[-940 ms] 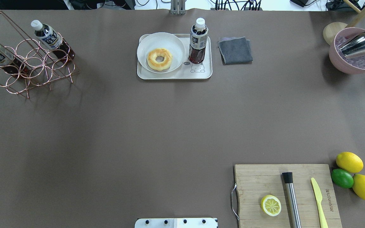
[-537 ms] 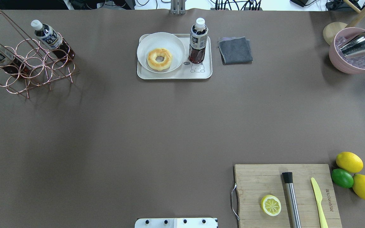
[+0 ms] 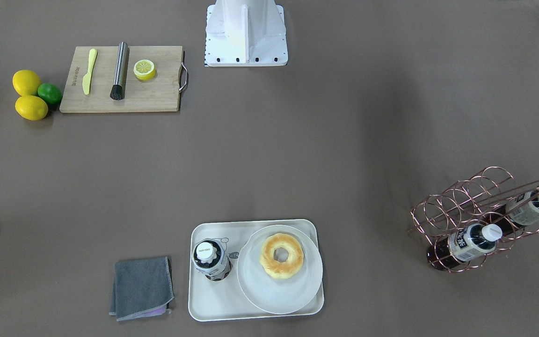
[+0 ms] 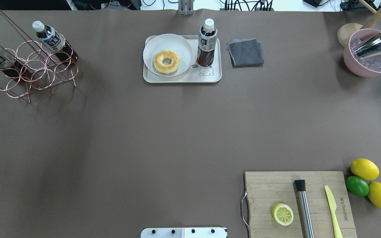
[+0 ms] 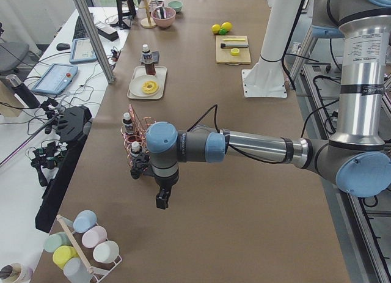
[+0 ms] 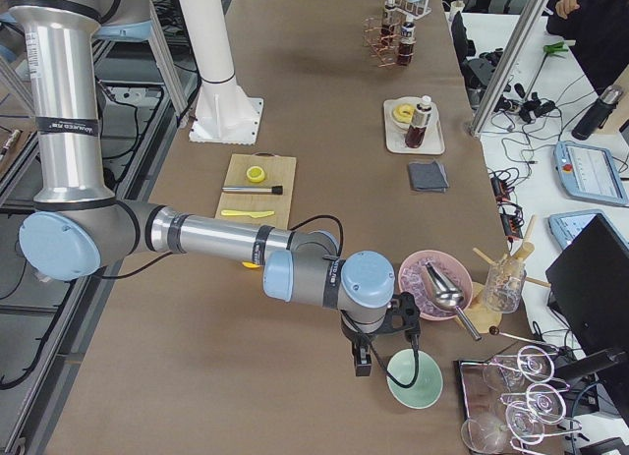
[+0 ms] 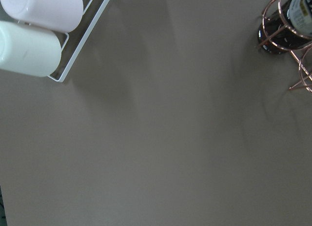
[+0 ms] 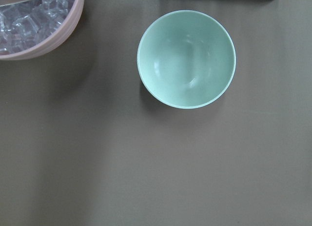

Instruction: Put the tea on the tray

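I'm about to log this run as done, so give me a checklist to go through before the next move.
1. Tea stands upright on the tray: ok.
2. Tea inside the rim, beside the plate: ok.
3. Left hand far from the tea, near the rack: ok.
4. Right hand far from the tea, by the green bowl: ok.
5. Either hand open or shut: cannot tell.
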Action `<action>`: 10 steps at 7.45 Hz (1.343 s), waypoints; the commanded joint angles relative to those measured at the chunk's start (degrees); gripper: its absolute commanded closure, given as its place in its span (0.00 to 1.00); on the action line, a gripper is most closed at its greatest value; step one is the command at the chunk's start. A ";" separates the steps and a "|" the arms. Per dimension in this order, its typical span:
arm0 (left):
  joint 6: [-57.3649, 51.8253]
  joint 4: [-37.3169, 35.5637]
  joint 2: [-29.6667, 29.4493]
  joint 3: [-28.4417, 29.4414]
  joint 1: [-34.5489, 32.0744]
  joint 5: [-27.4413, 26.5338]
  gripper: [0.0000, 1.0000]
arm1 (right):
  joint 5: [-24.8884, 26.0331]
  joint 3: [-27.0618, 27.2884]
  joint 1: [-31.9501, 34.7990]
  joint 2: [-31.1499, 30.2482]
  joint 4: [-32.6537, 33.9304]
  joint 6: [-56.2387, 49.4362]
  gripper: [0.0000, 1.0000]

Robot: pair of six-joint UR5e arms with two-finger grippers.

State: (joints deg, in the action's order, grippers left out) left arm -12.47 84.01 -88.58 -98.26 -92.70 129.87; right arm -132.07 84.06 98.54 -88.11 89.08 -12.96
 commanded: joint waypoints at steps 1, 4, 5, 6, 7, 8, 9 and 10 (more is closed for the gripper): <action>-0.01 0.02 1.65 -0.09 -0.02 0.03 0.02 | -0.91 0.58 -0.80 0.39 -0.22 0.65 0.00; -0.01 0.02 1.65 0.18 -0.02 -0.05 0.02 | -1.09 0.58 -1.77 1.36 -0.22 1.18 0.00; 0.08 0.02 1.48 -0.17 -0.02 0.03 0.02 | -1.00 0.49 -2.38 1.97 -0.22 3.10 0.00; -0.01 0.02 1.21 0.17 0.06 -0.05 0.02 | -1.00 0.40 -2.82 2.06 -0.31 3.20 0.00; -0.01 0.02 1.13 0.18 -0.02 -0.05 0.02 | -1.00 0.49 -3.09 2.06 -0.31 3.20 0.00; -0.01 -0.07 1.04 0.18 -0.02 -0.05 0.02 | -1.00 0.49 -3.18 2.06 -0.31 3.20 0.00; -0.01 0.02 0.95 0.09 -0.02 -0.05 0.02 | -0.91 0.58 -3.18 2.15 -0.31 3.12 0.00; 0.08 -0.16 0.69 0.00 -0.02 -0.05 0.02 | -0.91 0.58 -3.18 2.15 -0.31 3.12 0.00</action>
